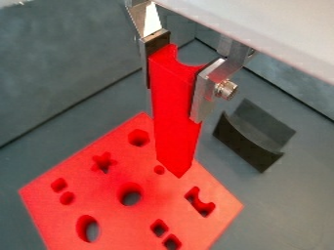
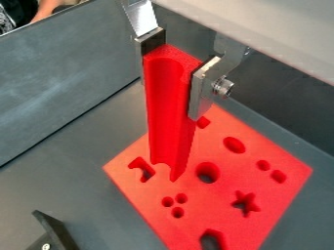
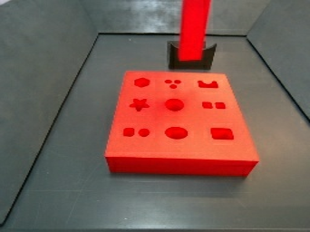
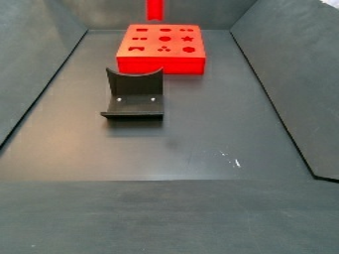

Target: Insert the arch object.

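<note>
— One red bar (image 1: 171, 112), that's all it's carrying. See how the gripper (image 1: 183, 61) has its two silver plates pressed on either side of the bar's upper end? It hangs straight down, above the red board (image 3: 179, 123).

— Is it touching the board yet?

— I'd say not. In both wrist views the lower end of the bar sits over the board's face with the holes visible around it, and in a side view the bar (image 3: 194, 22) shows only above the board's far edge, near the dark fixture (image 3: 193, 54). How much gap is left I can't tell from here.

— So which hole does it go in?

— Hard to say for sure. The bar's end hides whatever is directly beneath it. Next to it on the board I can make out a star-shaped hole (image 2: 243, 202) and a round one (image 2: 206, 175), and neither looks like a match.

— What would you watch for, then?

— Keep the bar plumb. It's long and gripped only at the top, so any tilt gets bigger at the tip. Line the end's outline up with the hole's outline first, turning the wrist if the edges don't run parallel, then come down slowly. If it catches on the rim, back off and shift a little rather than push. And don't loosen the grip until the bar is seated.
</note>
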Robot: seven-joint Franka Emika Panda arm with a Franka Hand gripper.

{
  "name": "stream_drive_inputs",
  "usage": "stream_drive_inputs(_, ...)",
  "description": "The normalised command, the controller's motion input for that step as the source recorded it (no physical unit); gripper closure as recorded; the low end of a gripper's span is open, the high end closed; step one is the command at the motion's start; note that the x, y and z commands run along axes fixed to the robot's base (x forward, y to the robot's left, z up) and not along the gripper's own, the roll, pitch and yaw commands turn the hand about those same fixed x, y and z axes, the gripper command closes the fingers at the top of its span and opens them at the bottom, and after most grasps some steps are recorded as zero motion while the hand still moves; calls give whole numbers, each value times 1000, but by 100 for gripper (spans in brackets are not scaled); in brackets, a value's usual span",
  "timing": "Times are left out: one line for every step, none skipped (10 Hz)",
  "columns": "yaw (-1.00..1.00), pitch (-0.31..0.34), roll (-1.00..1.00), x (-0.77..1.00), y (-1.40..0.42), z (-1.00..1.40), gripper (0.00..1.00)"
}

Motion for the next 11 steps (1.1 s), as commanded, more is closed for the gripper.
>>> stream_drive_inputs(-69,0,-43,1000,120,-354,100)
stream_drive_inputs(-157,4,-51,1000,97,-366,100)
stream_drive_inputs(-206,30,-69,994,103,-343,100)
stream_drive_inputs(-226,51,-86,949,91,-320,100)
stream_drive_inputs(-206,50,-64,909,34,-249,100)
stream_drive_inputs(-211,44,-39,880,0,-189,100)
stream_drive_inputs(-197,51,0,829,0,-163,100)
stream_drive_inputs(-100,67,0,671,34,-154,100)
stream_drive_inputs(0,80,0,363,29,-146,100)
stream_drive_inputs(0,67,0,154,0,-69,100)
stream_drive_inputs(0,67,0,140,0,-14,100)
